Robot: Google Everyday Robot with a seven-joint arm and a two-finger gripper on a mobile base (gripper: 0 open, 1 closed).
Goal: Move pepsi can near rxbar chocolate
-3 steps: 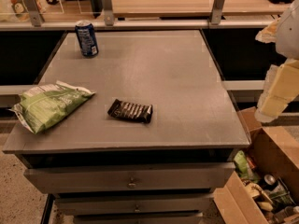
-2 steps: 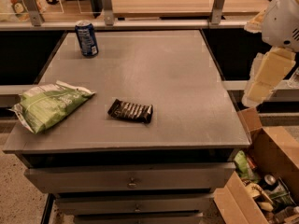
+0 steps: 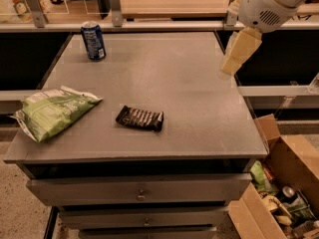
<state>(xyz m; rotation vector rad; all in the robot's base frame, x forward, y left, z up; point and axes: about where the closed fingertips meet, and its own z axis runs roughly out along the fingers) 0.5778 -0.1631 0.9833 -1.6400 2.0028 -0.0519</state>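
The pepsi can (image 3: 93, 41) stands upright at the far left corner of the grey table (image 3: 199, 73). The rxbar chocolate (image 3: 140, 118) lies flat in its dark wrapper near the front middle of the table, well apart from the can. My gripper (image 3: 238, 54) hangs on the white arm over the table's right edge, far from both the can and the bar, with nothing seen in it.
A green chip bag (image 3: 52, 112) lies at the table's front left edge. An open cardboard box (image 3: 286, 183) with several items stands on the floor to the right. A shelf rail with posts (image 3: 114, 6) runs behind the table. Drawers (image 3: 142, 193) sit below the tabletop.
The arm and gripper have moved left and back, from beyond the right edge to over the table's right side. The can, bar and bag have not moved.
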